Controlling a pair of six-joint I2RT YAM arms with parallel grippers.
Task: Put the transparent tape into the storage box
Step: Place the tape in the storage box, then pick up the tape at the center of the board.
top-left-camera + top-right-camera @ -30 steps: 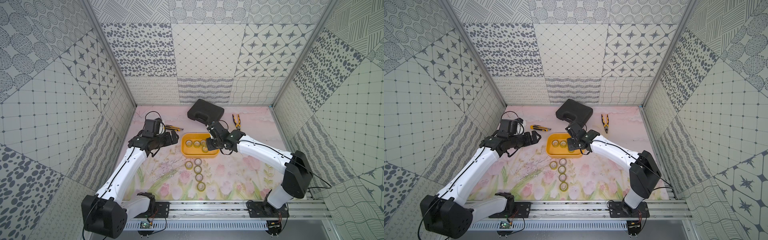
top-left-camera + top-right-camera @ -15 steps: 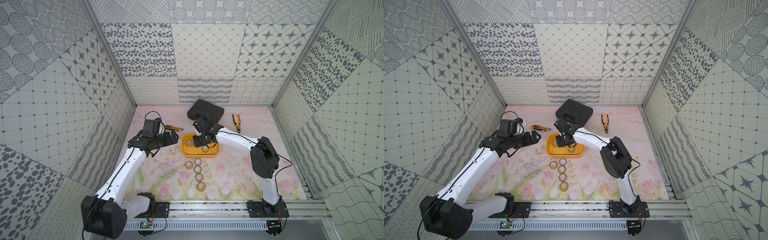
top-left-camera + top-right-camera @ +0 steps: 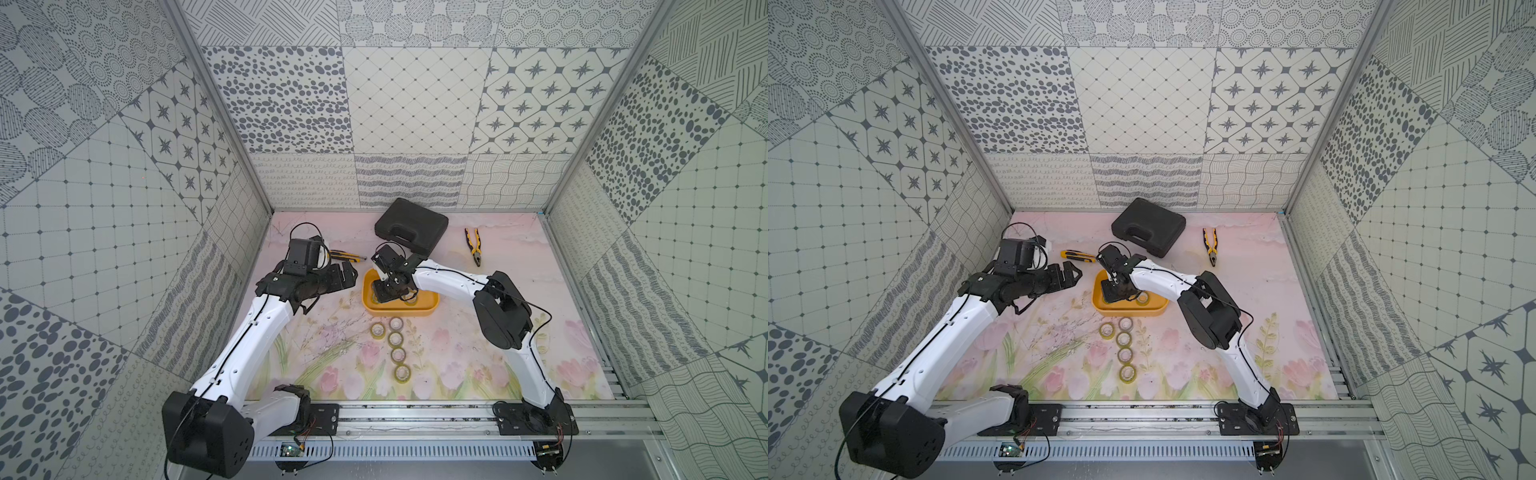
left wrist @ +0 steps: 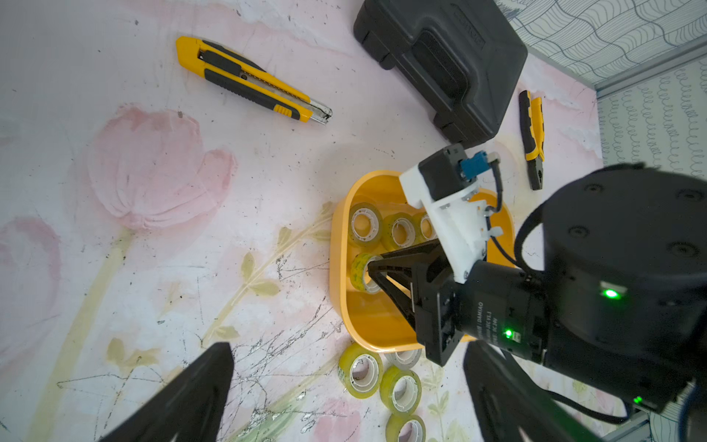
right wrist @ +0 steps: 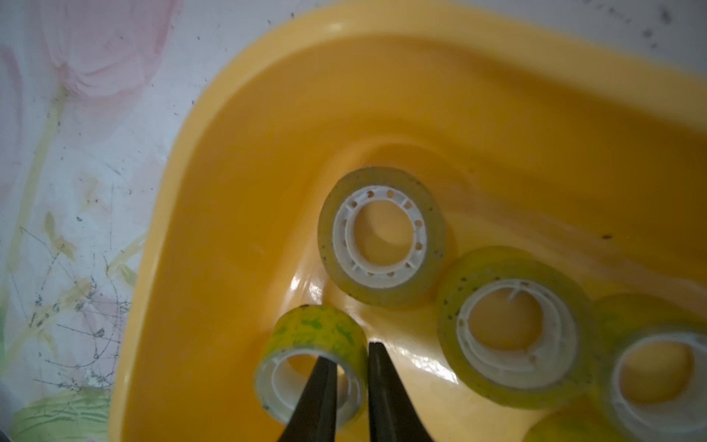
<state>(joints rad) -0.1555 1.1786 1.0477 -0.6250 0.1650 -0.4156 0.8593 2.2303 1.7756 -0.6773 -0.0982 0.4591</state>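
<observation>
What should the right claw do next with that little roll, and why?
Probably open the right claw and let the tape roll drop: it is pinched by its wall, already inside the storage box beside other rolls, so only releasing remains.

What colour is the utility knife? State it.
Yellow with black grip parts; the utility knife shows best in the left wrist view.

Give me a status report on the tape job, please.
Left gripper open. Right gripper straddling wall of tape roll inside storage box, grip unclear. Five rolls on mat. Nothing blocking.
</observation>
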